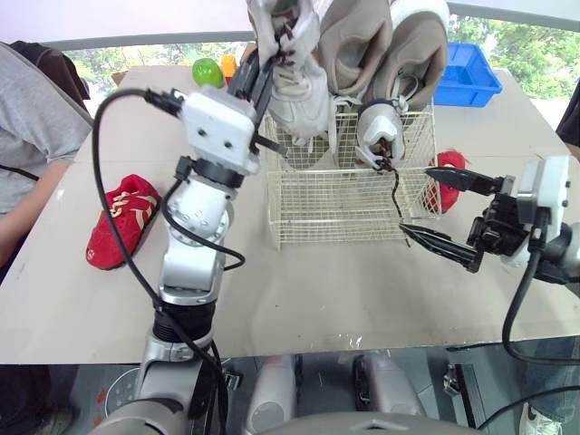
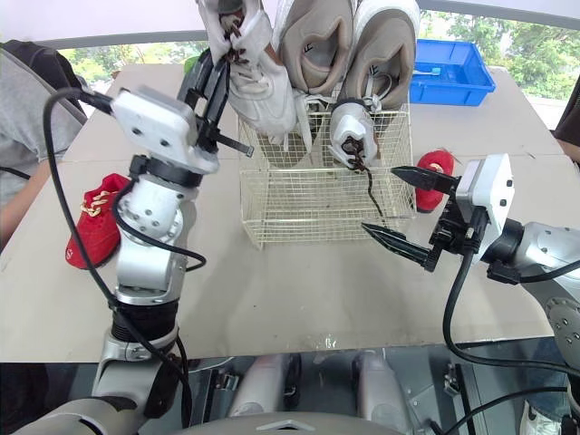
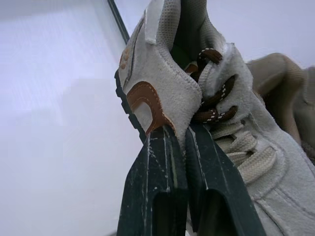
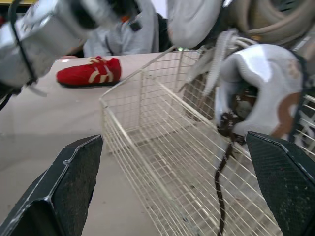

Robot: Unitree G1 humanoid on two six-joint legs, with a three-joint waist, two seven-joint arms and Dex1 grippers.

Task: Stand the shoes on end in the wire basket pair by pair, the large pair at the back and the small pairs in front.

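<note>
My left pincer (image 3: 181, 133) grips one cream suede brown-laced sneaker (image 1: 299, 91) above the white wire basket (image 1: 335, 207); my right pincer (image 1: 415, 201) gapes before it. Inside stand three pale shoes (image 1: 358, 45); two red sneakers (image 1: 122, 222) flank it.

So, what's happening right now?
Left pincer shut on a pale shoe at the basket's left rear corner. Right pincer open beside it. Red shoe lying on the table. Dark lace dangles nearby.

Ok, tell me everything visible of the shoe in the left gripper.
The shoe is a small cream sneaker, suede-looking, with a tan patch by the collar, brown laces at the top eyelets, cream ones lower, and a dark sole edge. It hangs toe down over the left rear corner of the wire basket, the left gripper shut on its collar.
</note>
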